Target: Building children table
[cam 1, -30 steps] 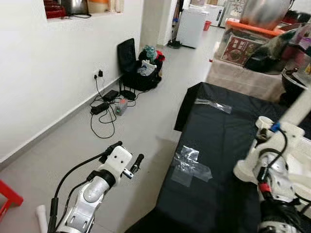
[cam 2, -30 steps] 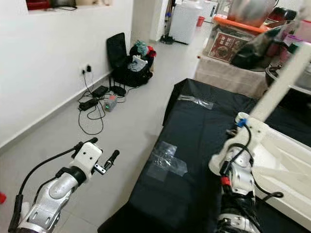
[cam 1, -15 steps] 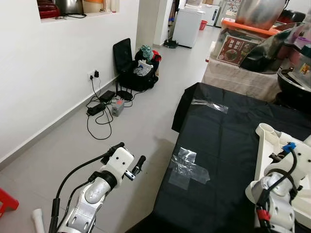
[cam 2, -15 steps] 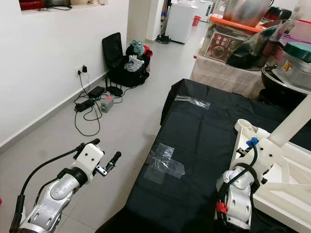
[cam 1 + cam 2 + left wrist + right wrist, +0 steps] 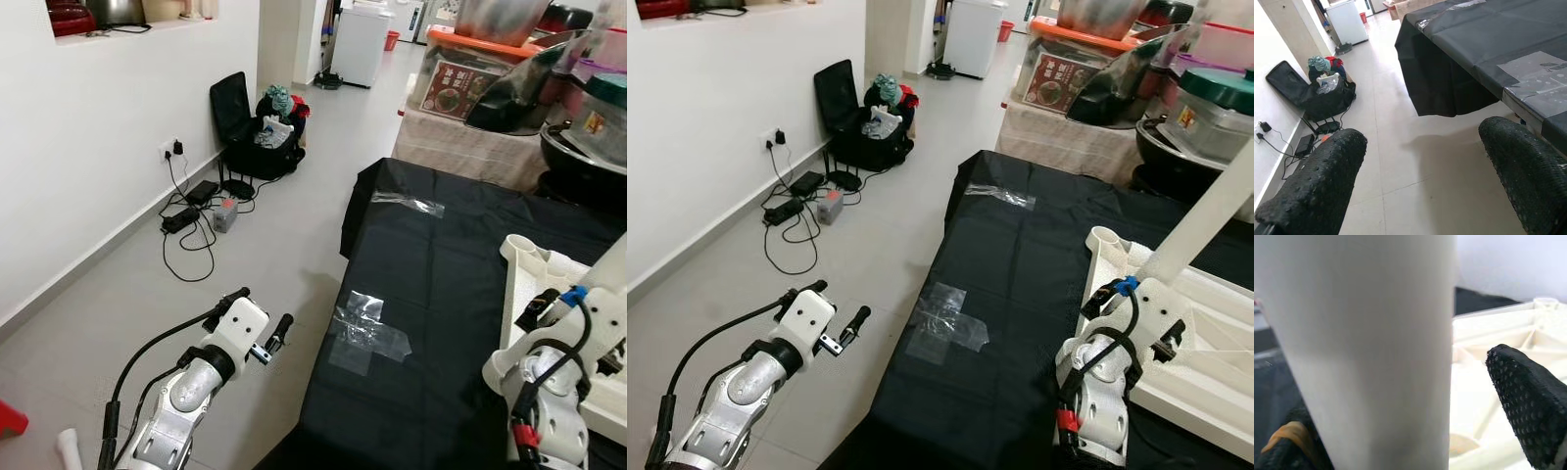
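The left gripper (image 5: 259,320) hangs over grey floor (image 5: 245,255), its 2 fingers apart. A black sheet (image 5: 446,323) bears clear tape patches (image 5: 367,328). At its right side lies a white tabletop (image 5: 549,284), the right gripper (image 5: 549,308) apparently against it.

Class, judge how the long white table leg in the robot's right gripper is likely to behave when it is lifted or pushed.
The white table leg looks like a straight rigid tube, so probably stiff, not floppy. Its smooth round surface may slip or twist between the right gripper's fingers. Held low while it reaches high, it may well lever sideways.
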Available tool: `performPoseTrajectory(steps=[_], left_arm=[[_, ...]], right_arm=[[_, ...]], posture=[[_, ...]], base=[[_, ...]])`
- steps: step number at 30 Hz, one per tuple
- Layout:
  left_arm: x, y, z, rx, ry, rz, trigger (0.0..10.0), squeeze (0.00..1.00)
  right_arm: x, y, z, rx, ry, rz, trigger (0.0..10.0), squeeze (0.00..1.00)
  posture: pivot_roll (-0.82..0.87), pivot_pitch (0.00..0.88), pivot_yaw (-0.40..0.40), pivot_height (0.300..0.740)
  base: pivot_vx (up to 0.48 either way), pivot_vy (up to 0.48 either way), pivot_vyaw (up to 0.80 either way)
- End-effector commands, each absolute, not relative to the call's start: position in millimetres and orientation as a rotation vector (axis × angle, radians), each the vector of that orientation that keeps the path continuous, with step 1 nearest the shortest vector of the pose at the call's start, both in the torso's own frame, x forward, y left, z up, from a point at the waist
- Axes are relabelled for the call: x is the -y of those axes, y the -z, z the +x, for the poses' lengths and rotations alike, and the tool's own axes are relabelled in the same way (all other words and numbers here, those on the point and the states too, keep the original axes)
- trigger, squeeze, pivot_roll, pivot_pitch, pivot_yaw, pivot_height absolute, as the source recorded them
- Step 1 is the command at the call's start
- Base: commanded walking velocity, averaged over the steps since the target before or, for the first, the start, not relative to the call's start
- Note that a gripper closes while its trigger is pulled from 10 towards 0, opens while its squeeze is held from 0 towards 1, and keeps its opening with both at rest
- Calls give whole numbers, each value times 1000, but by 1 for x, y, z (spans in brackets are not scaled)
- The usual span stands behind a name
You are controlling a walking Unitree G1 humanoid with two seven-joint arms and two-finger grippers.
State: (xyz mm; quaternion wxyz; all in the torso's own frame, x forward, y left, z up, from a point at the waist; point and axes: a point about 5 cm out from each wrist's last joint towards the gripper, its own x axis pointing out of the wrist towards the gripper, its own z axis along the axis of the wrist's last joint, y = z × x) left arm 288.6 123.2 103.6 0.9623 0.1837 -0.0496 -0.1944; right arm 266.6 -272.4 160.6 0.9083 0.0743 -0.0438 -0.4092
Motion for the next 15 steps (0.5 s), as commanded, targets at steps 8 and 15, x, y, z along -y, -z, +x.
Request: performPoseTrajectory(steps=[8,15], left_arm=[[-123,-101,288,92,403,364,10000,0],[-129,-101,289,83,391,365,10000,0]], right_arm=[[259,-177,254,220,692,79,10000,1000],[236,-163,215,194,559,-89,10000,1000]], posture=[[5,0,-113,740],[-25,0,-92,740]], base=[[0,0,0],[0,0,0]])
